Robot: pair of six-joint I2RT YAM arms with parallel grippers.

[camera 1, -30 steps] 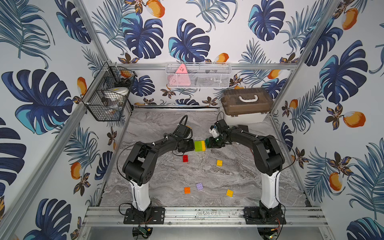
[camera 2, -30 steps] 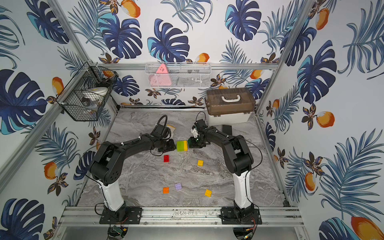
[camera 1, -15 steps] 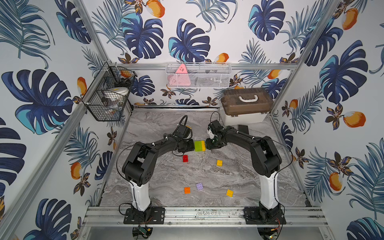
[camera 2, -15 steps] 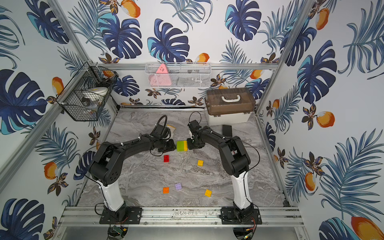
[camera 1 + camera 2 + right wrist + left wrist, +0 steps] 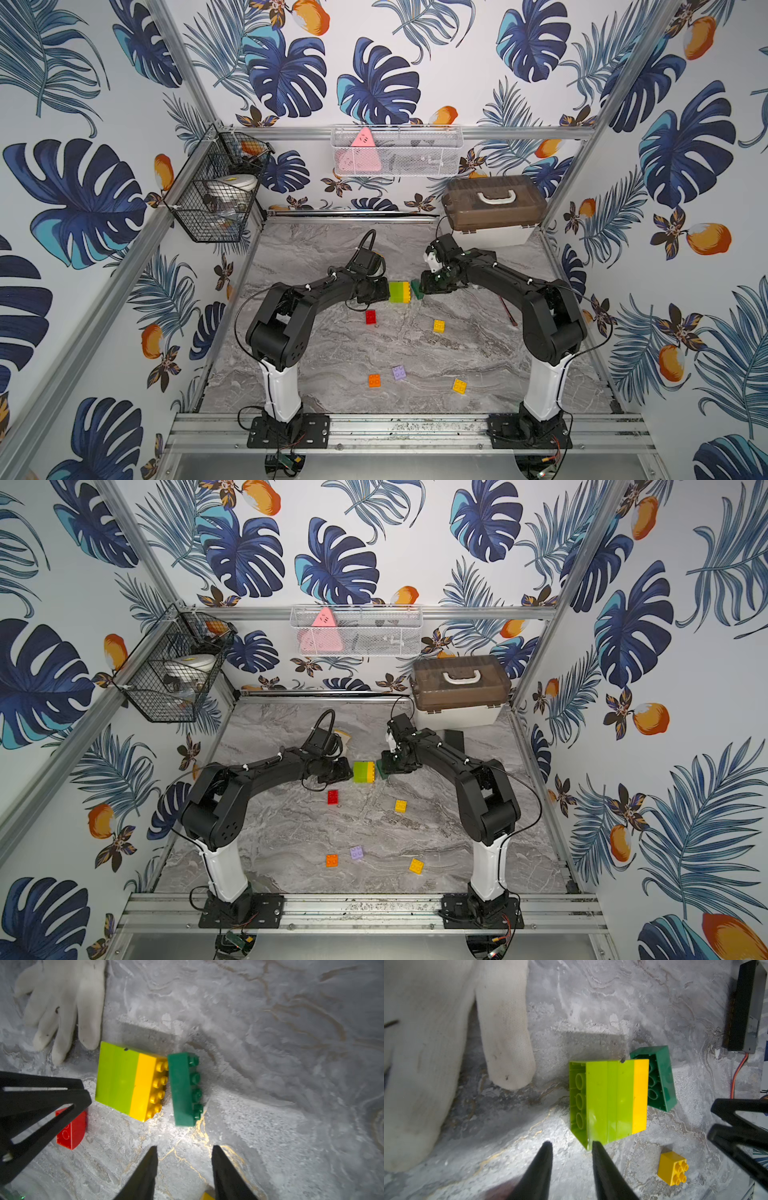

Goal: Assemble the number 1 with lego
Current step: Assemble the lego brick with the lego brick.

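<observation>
**Base block half built, column not yet begun**

The left gripper [image 5: 571, 1145] is standing with its fingers spread and nothing between them. One fingertip is touching a corner of the lime-yellow block [image 5: 610, 1099] at its lime end. The right gripper [image 5: 184, 1149] is also standing spread and empty, and it is pointing at the dark green brick [image 5: 182, 1088] from a short way off.

The block is lying on its side on the marble table [image 5: 307, 249], with the lime layers joined to one yellow layer and the yellow studs facing the right gripper. The dark green brick is lying just beside these studs, tilted, and is not pressed onto them. So I am judging that the thick part of the number 1 is missing only this last layer.

The narrow column is not started. The red brick [image 5: 370, 316] and a yellow square brick [image 5: 439, 326] are lying single near the block. The orange brick [image 5: 374, 380], the lilac brick [image 5: 399, 372] and a second yellow brick [image 5: 459, 386] are lying well apart from it, toward the front rail [image 5: 415, 424].

For moving, the two grippers are closing in on the block from both ends, so the room there is small. The white glove [image 5: 62, 1001] is lying near the block's lime end, on the far side. The brown box [image 5: 492, 208] is standing well behind the block. Toward the front rail the table is wide and open, and its edges are far from the block.
</observation>
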